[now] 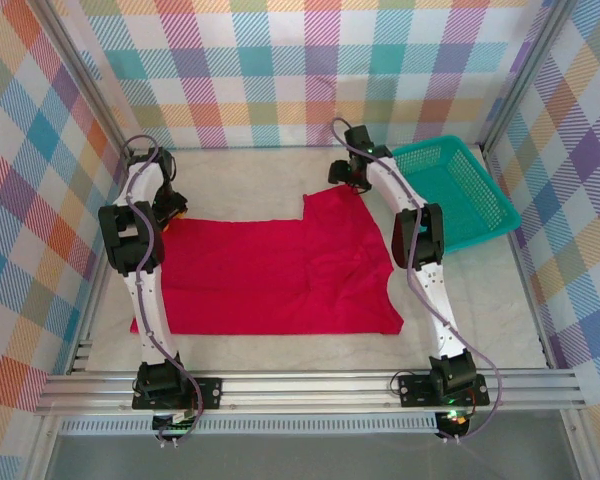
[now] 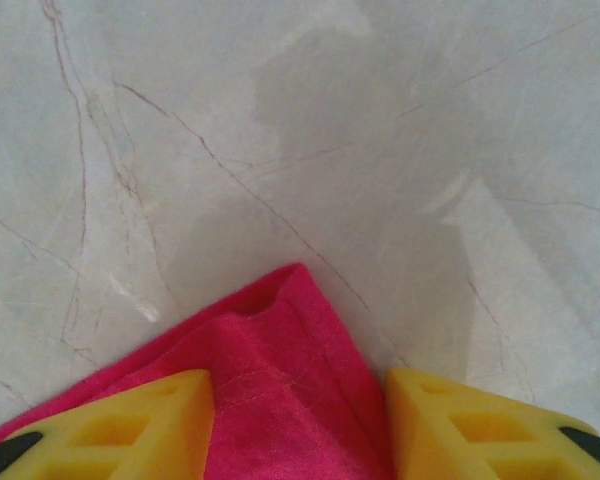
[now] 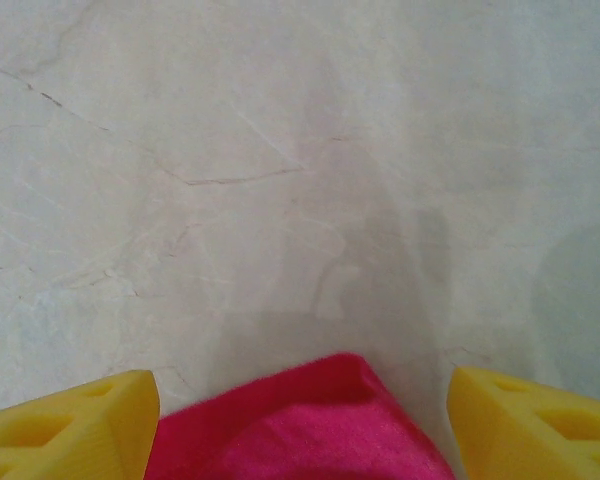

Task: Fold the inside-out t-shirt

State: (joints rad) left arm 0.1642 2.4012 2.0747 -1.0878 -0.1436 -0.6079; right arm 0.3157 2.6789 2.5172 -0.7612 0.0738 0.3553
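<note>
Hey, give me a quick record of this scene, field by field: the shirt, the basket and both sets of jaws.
Shirt: red, spread flat on the table
Basket: teal, at the far right
Left jaws: apart, astride the shirt's far left corner
Right jaws: apart, astride a far right corner of the shirt

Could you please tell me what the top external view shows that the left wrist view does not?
Top external: the red t-shirt spread out, the teal basket at far right, and the left arm and right arm reaching to the shirt's far corners. Left wrist: a close look at one stitched corner of the shirt, lying between the left gripper's spread yellow fingers. Both: red cloth on the pale veined table.
</note>
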